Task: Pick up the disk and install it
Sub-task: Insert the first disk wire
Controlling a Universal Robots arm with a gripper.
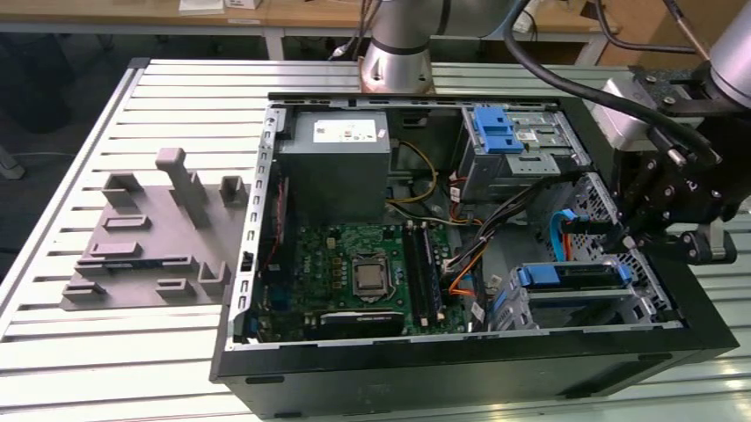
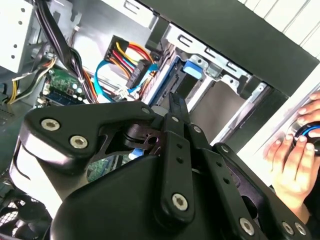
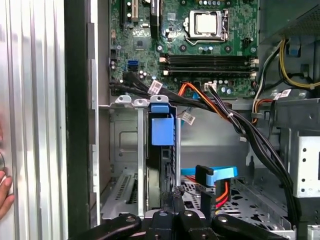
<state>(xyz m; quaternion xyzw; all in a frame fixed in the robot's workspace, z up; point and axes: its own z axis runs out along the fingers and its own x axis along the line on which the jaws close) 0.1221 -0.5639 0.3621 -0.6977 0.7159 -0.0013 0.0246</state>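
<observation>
The disk [image 1: 572,276] sits on edge in a slot of the lower drive bay at the case's front corner on the exterior view's right, its blue carrier tab [image 3: 161,131] facing up and out. The same blue tab [image 2: 193,68] shows among the bay's metal rails in the second wrist view. My gripper [image 1: 618,236] hangs just over that bay, a little toward the case interior from the disk. Its black fingers [image 2: 173,105] meet at a point with nothing between them. In the first wrist view the gripper [image 3: 178,196] stands right beside the disk's dark edge; I cannot tell if it touches.
The open computer case [image 1: 470,356] lies on a slatted metal table. Inside are the motherboard [image 1: 364,272], a grey power supply [image 1: 340,154], a blue-latched upper cage [image 1: 507,132] and loose cables [image 3: 240,130]. A grey fixture [image 1: 153,237] lies beside the case. A person's hand [image 2: 295,150] rests outside it.
</observation>
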